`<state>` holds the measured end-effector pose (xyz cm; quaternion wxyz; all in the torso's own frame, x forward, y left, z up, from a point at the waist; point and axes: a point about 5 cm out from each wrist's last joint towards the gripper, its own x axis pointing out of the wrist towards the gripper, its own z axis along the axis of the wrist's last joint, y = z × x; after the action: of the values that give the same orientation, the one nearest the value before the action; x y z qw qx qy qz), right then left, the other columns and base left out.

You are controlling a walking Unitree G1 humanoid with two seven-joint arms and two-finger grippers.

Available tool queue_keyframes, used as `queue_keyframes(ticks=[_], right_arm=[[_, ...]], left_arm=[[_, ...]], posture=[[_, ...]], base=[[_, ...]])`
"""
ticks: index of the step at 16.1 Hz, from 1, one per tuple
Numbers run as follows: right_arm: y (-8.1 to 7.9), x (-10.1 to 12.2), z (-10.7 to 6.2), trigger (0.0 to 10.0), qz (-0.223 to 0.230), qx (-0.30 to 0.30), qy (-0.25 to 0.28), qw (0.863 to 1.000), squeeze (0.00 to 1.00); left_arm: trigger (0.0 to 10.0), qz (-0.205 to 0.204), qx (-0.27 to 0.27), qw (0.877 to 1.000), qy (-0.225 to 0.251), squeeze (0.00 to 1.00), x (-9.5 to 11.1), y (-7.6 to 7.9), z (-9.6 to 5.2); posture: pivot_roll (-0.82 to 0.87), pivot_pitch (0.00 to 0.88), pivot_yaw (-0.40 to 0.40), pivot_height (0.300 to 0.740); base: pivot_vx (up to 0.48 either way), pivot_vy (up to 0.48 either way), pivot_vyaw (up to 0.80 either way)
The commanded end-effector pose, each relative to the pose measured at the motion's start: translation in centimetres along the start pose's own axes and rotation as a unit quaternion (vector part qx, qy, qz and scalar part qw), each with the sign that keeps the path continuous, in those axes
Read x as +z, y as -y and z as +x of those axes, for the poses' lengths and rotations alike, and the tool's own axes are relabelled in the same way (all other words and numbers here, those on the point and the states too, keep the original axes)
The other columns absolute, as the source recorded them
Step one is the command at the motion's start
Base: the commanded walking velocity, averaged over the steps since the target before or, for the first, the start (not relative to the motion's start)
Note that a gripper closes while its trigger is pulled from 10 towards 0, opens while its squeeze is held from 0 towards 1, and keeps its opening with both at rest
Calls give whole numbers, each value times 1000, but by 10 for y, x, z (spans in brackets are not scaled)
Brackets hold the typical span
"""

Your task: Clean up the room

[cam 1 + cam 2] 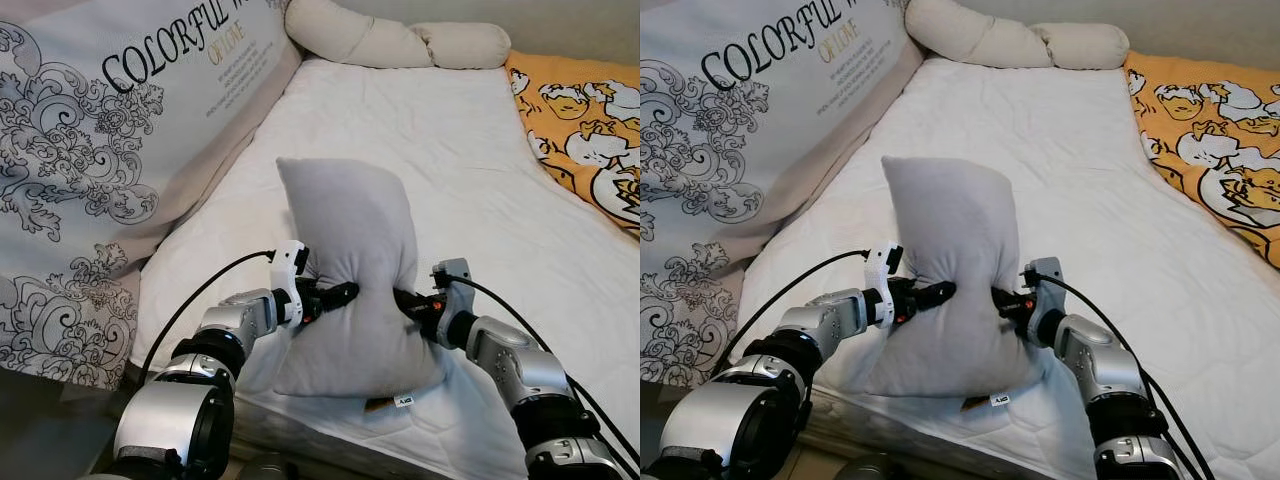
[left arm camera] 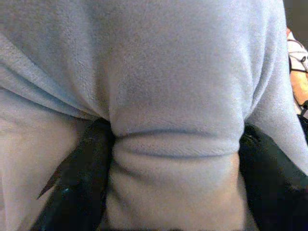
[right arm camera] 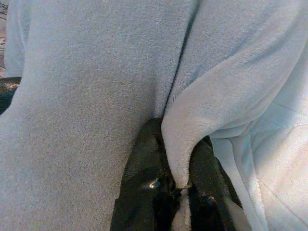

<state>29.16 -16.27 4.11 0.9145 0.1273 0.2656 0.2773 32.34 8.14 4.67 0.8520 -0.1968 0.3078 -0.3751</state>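
Two grippers are on one thing: I have the grey pillow [image 1: 350, 270] pinched from both sides at its waist, so it stands upright between my arms with its upper half bulging above the fingers and its lower half spreading out below them. My left gripper [image 1: 335, 296] bites into the pillow's left flank; through the left wrist camera I see its two black fingers [image 2: 79, 185] spread wide with a thick roll of grey fleece squeezed between them. My right gripper [image 1: 408, 300] presses in from the opposite flank, and its wrist camera shows both fingers [image 3: 144, 178] drawn close together on a narrow fold of the fabric. A small white tag [image 1: 403, 400] hangs at the pillow's bottom edge, just below the right gripper.

Under the pillow, and stretching away ahead of both grippers, lies the white quilted mattress [image 1: 450, 170]. Off to the left of my left arm leans a large cushion [image 1: 90, 150] printed with grey scrollwork and the word "COLORFUL". Well beyond the right gripper, along the mattress's far right side, sits an orange blanket [image 1: 585, 130] with cartoon ducks. Farthest ahead, at the head of the bed, a long cream bolster [image 1: 400, 40] lies across.
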Motion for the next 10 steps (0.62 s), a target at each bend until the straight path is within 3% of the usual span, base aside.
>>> queue_keyframes(ticks=[1, 7, 10], right_arm=[[-16, -2, 11, 10000, -7, 39, -12, 999, 0], [-29, 1, 20, 10000, 6, 24, 22, 999, 0], [-37, 3, 24, 10000, 10, 32, 33, 999, 0]], left_arm=[[0, -6, -14, 1000, -27, 0, -9, 10, 10], [0, 15, 31, 999, 4, 0, -1, 5, 7], [0, -8, 21, 1000, 21, 0, -1, 6, 7]], posture=[[80, 0, 31, 740], [92, 0, 37, 740], [90, 0, 36, 740]], base=[[0, 0, 0], [0, 0, 0], [0, 0, 0]])
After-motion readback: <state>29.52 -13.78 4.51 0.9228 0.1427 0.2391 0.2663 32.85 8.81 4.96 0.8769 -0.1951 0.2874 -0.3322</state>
